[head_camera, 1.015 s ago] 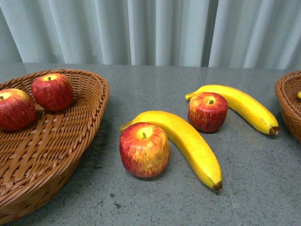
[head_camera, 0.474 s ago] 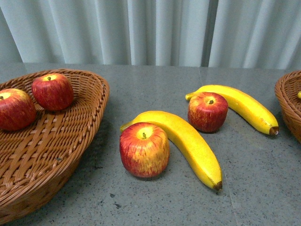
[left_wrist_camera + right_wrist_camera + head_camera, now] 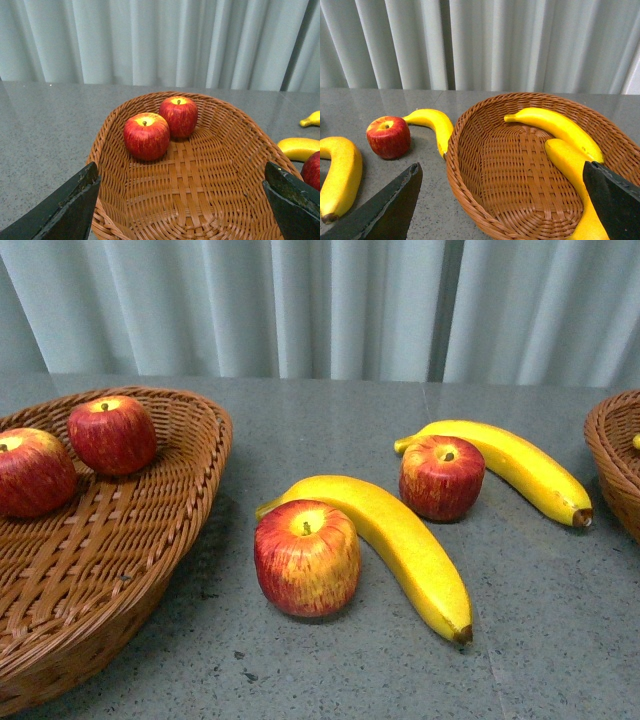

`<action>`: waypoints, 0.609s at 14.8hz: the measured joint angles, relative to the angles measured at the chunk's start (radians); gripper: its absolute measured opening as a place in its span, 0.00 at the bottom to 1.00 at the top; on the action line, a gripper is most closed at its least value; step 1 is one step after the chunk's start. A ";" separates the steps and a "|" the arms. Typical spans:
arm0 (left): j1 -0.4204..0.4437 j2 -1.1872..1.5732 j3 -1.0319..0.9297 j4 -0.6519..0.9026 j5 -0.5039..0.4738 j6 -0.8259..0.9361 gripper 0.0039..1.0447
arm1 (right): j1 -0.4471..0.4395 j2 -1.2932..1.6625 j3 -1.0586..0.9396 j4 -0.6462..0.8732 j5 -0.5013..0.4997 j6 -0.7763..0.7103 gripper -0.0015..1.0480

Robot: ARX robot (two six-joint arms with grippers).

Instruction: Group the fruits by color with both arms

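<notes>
Nothing has moved since the earlier frames: each fruit and both baskets lie where they lay a second ago. Neither arm shows in the front view.

Left basket [image 3: 200, 425]: brown wicker, at the left of the grey surface [image 3: 330, 680]. It holds two red apples, stems up and just beside each other. The rear apple [image 3: 112, 434] sits toward the far wall and the front apple [image 3: 33, 472] nearer the onlooker.

Loose fruit lies on the surface between the baskets:
- Near apple [image 3: 306, 558]: upright, touching the inner curve of the near banana [image 3: 405, 540]. That banana arches round the apple's far side and runs off to the right, brown tip forward.
- Far apple [image 3: 441, 477]: upright, set against the far banana [image 3: 520, 468]. That banana curves behind the apple, brown tip toward the right basket [image 3: 457, 165].

Right basket: brown wicker, at the right edge of the surface. It holds two yellow bananas side by side, the rear banana [image 3: 555, 125] along the far wall and the front banana [image 3: 572, 172] closer to the camera.

Left gripper [image 3: 180, 170]: jaws spread wide and holding nothing. Its black fingers [image 3: 65, 210] frame the left basket in its wrist view.

Right gripper [image 3: 502, 167]: jaws likewise spread wide and empty, facing the right basket, with the far apple and far banana off to one side.

Backdrop: a pale pleated curtain [image 3: 320, 305] behind the surface.
</notes>
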 joint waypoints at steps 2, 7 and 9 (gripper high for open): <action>-0.027 0.018 0.017 -0.071 -0.082 -0.017 0.94 | 0.000 0.000 0.000 0.001 0.000 0.000 0.94; 0.056 0.331 0.181 0.001 -0.340 -0.018 0.94 | 0.000 0.000 0.000 0.000 0.000 0.000 0.94; 0.201 0.559 0.256 0.177 -0.173 0.042 0.94 | 0.000 0.000 0.000 0.000 0.000 0.000 0.94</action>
